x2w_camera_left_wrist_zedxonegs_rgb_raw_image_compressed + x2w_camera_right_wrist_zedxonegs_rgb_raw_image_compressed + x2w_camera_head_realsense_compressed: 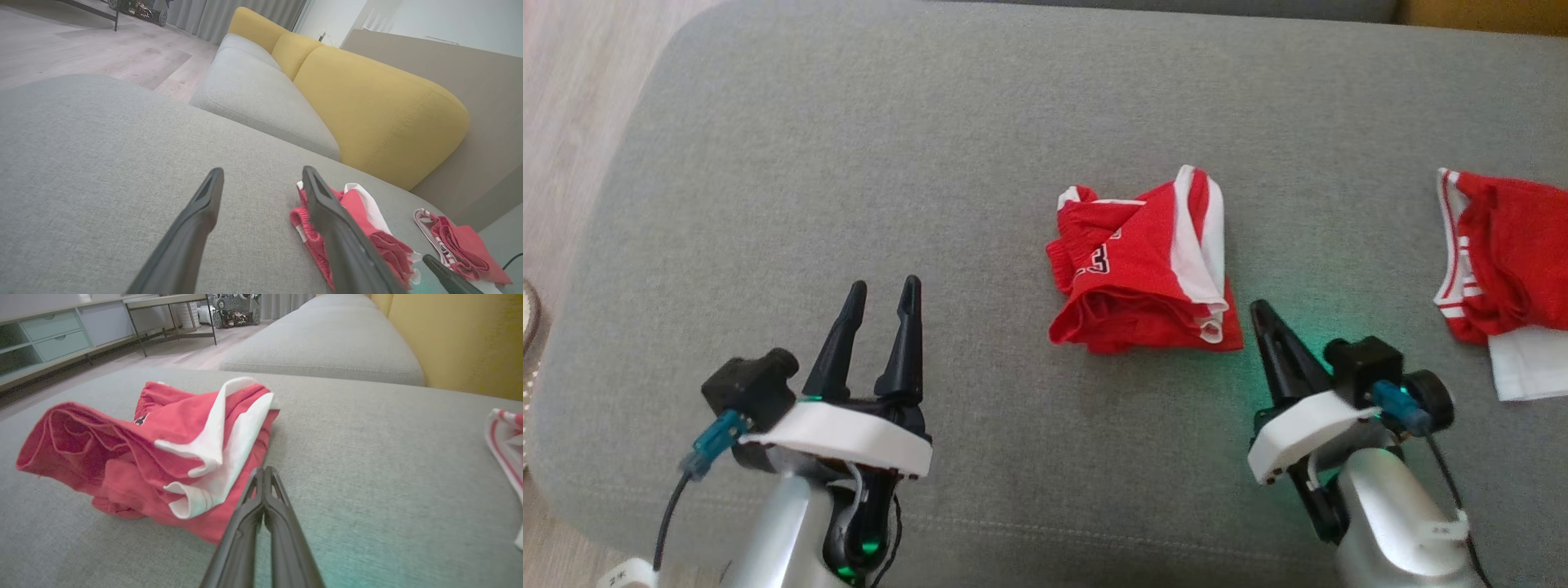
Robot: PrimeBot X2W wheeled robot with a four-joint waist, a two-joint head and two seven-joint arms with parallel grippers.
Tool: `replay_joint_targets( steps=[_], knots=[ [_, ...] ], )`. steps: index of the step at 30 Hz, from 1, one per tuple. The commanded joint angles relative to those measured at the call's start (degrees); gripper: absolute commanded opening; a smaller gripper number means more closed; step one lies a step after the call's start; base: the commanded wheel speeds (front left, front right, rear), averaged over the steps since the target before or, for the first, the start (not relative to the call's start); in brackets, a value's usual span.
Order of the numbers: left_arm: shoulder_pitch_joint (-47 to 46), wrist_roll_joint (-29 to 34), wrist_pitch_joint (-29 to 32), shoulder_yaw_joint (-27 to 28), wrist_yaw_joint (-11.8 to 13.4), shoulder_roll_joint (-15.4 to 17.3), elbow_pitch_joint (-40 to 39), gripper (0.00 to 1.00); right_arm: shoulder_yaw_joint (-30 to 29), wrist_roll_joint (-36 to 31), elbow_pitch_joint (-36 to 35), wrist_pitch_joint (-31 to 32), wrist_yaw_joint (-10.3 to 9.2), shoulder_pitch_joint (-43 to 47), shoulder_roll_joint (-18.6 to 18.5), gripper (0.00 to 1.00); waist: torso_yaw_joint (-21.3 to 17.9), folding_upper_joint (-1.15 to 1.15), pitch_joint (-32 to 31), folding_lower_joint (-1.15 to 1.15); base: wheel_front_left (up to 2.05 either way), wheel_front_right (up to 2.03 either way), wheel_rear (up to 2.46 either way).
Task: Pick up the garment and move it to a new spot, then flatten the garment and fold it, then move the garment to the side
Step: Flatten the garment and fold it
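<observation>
Spotted the garment [1143,269], red with white trim, lying bunched and loosely folded near the middle of the grey sofa [849,163] seat. Caught the right end effector [1255,306] clamped fully together, tips right at the garment's near right corner, by the white hem; couldn't tell of any cloth pinched between them. Found the left end effector [884,286] spread wide, holding nothing, poised over bare seat well to the garment's left. Noted a second garment [1503,261], red and white too, crumpled off to the right, apart from the first. Glimpsed yellow backrests [367,110] behind.
</observation>
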Motion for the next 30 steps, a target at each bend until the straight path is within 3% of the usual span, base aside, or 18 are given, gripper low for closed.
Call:
replay_joint_targets(
  steps=[1,14,30],
  knots=[
    [-2.72,0.45,-0.7,1.51,-0.22,0.42,-1.67,1.0,2.1,0.21,0.01,-0.07,-0.05,-2.34,0.12,0.0,0.71,0.0,0.61,0.0,0.0,0.0,0.0],
    [-3.57,0.33,-0.7,1.84,-0.27,0.42,-1.67,1.0,8.72,2.62,12.42,-0.35,-0.05,-8.69,0.12,0.0,2.19,0.0,2.2,0.0,0.0,0.0,0.0],
    [-3.97,-1.23,-0.7,0.09,0.09,0.42,-1.44,1.0,14.28,4.59,11.66,-0.82,-0.05,-16.75,-1.17,0.0,5.04,0.0,2.04,0.0,0.0,0.0,0.0]
  ],
)
